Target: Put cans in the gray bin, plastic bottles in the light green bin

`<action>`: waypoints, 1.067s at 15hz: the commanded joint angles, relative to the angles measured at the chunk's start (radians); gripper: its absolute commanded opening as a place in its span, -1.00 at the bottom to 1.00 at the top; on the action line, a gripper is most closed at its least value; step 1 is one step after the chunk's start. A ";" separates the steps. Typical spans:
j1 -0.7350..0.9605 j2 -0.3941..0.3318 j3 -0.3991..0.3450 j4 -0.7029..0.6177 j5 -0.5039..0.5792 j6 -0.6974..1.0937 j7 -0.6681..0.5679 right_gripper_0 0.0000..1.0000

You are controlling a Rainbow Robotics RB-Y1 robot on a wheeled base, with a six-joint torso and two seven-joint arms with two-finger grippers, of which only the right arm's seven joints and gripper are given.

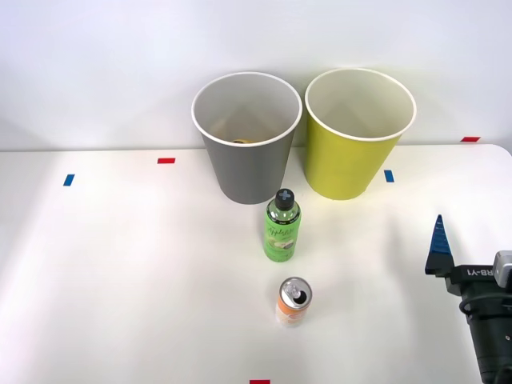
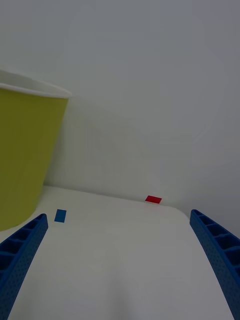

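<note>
So the green bottle and the orange-white can are standing upright mid-table, lined up just in front of the gray bin and light green bin, probably for easy sorting. The gray bin's already holding something yellowish, likely the other can. The right gripper is hanging low off to the right, well apart from both, fingers spread wide and gripping nothing, pointing past the light green bin.

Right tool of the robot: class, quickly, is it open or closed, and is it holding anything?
Right tool: open, its blue ribbed fingers spread wide apart with nothing between them, over the white table.
</note>
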 commanded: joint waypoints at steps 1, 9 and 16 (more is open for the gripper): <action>0.045 0.078 -0.046 0.000 0.281 0.027 -0.350 0.96; 0.087 0.112 -0.049 0.160 0.659 -0.183 -0.855 0.96; 0.182 0.069 -0.014 0.184 0.784 -0.313 -1.002 0.95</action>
